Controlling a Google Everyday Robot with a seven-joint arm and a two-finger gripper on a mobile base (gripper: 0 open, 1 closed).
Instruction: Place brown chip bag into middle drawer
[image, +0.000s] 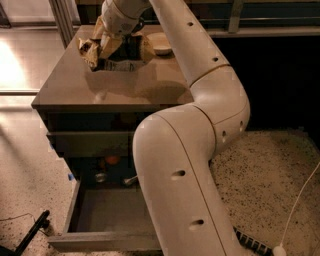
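The brown chip bag (125, 56), crinkled dark foil with tan ends, is held just above the cabinet top (75, 90) near its back, and its shadow falls on the top below it. My gripper (111, 44) comes down from the upper left of the arm and is shut on the bag's upper left part. The middle drawer (102, 212) is pulled out low at the cabinet's front, with its flat grey floor bare and its plain front (100, 242) nearest the camera. My white arm crosses in front of the drawer's right side.
A white bowl (161, 44) stands on the cabinet top right of the bag. A shut drawer front (90, 143) sits above the open drawer. A small red-orange can (112, 160) shows in the recess behind. A black bar (31, 234) and a cable (300, 200) lie on the floor.
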